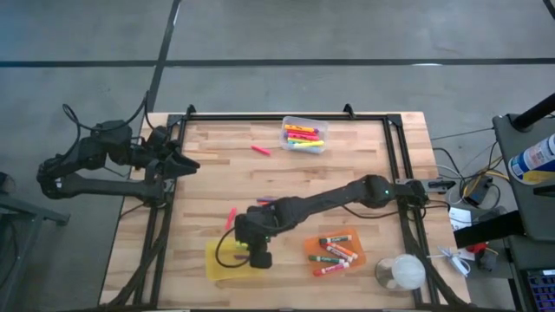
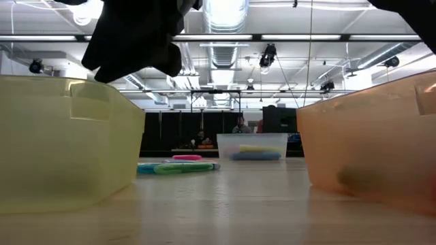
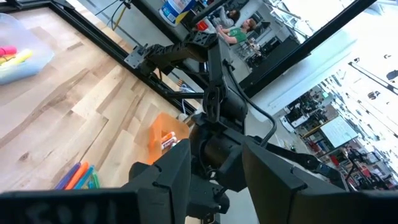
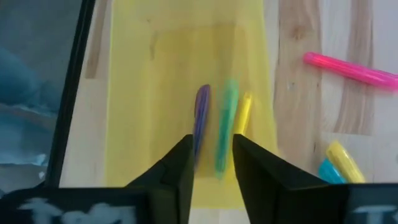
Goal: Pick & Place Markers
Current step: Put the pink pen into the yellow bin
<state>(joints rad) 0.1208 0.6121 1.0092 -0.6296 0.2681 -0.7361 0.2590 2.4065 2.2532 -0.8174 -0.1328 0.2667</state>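
The right gripper [image 4: 211, 163] hangs over the yellow bin [image 4: 137, 74], fingers parted with a narrow gap and nothing held. Beyond them in that bin lie a purple marker [image 4: 202, 109], a blurred green marker [image 4: 227, 121] and a yellow one [image 4: 242, 115]. Past the bin's edge a pink marker [image 4: 351, 70] lies on the table [image 4: 298, 56]. A careless retreat could, in my judgement, clip the bin wall. The left gripper [image 1: 178, 162] waits well clear of the bin; its fingers are partly open.
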